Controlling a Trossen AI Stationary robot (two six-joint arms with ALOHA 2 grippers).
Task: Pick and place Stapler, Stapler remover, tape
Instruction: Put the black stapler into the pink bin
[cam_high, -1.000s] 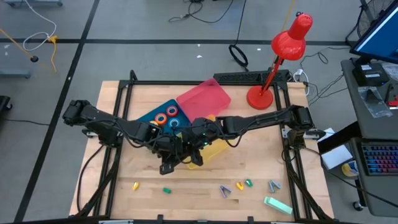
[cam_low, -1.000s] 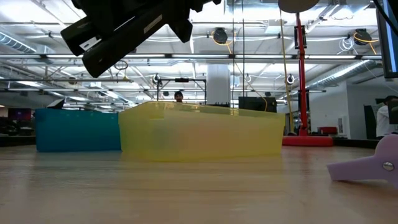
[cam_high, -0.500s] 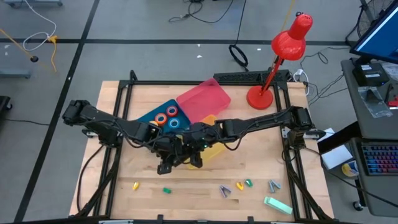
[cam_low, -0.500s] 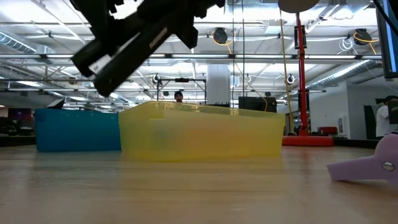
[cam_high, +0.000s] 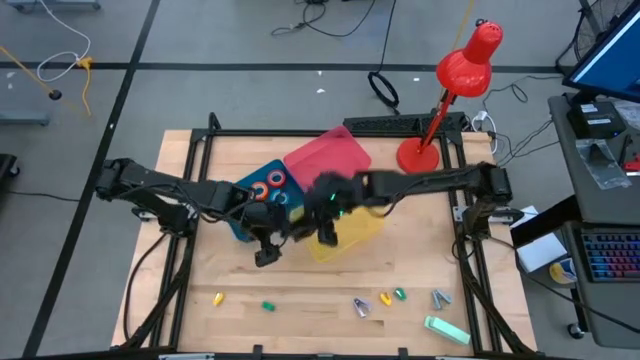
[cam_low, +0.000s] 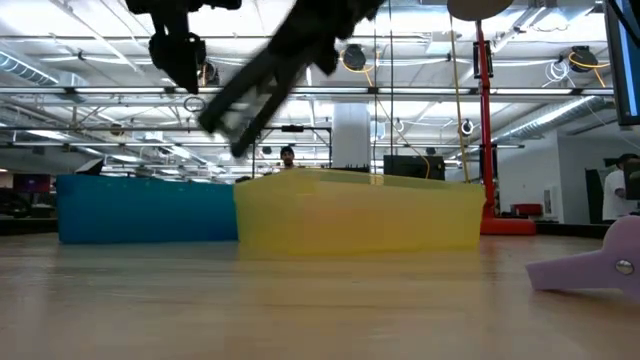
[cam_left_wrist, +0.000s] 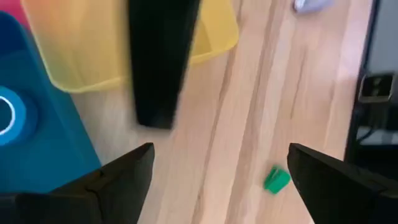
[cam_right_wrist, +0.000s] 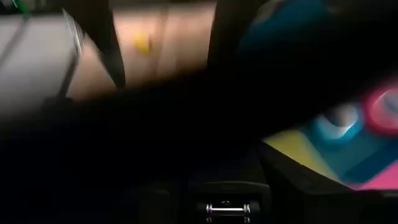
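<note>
Stapler: dark long bar, up in the air at mid-bench, over the left near edge of the yellow bin. It wasn't touching the bin. In the low view its long axis ran on a steep slant, with the low end pointing down-left toward the seam between the yellow bin and the blue bin, and the high end up-right. It was blurred, so I couldn't tell top face from base.

It hung from the right gripper, whose fingers looked clamped on the upper end, though the right wrist view was blocked dark.

Left gripper sat just left and near of that, over bare bench. Its fingers were spread wide with nothing between them.

Tape: the rolls lay flat in the blue bin, at its far end.

My read on the step: stapler carry, with placement not yet done. The next move calls for carrying the stapler on to the pink bin, levelling or lowering it, then letting go. The left arm needs to keep clear.

Small loose pieces, a green one among them, were along the near bench edge, well apart from the bins.
</note>
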